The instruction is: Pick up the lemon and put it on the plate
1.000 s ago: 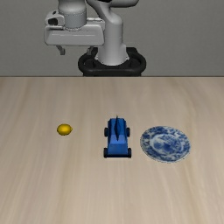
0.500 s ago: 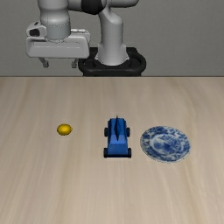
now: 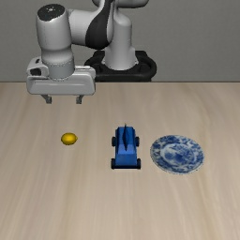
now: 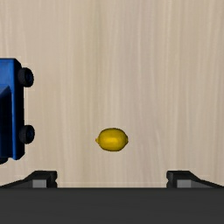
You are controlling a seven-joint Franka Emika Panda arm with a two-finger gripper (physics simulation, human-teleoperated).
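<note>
A small yellow lemon (image 3: pixel 68 139) lies on the wooden table toward the exterior view's left; in the wrist view the lemon (image 4: pixel 112 139) sits a little ahead of my fingertips, roughly centred between them. My gripper (image 3: pixel 62 98) hangs open above the table, behind the lemon and well clear of it, with nothing between its fingers (image 4: pixel 42 178). The blue-and-white patterned plate (image 3: pixel 177 153) rests on the table at the exterior view's right, bare.
A blue toy car (image 3: pixel 125 148) stands between the lemon and the plate; the car (image 4: pixel 12 109) also appears beside the lemon in the wrist view. The robot base (image 3: pixel 120 66) is at the table's far edge.
My arm has swung toward the exterior view's left and come down, bringing the gripper from high near the base to just behind the lemon. Lemon, car and plate have not moved.
</note>
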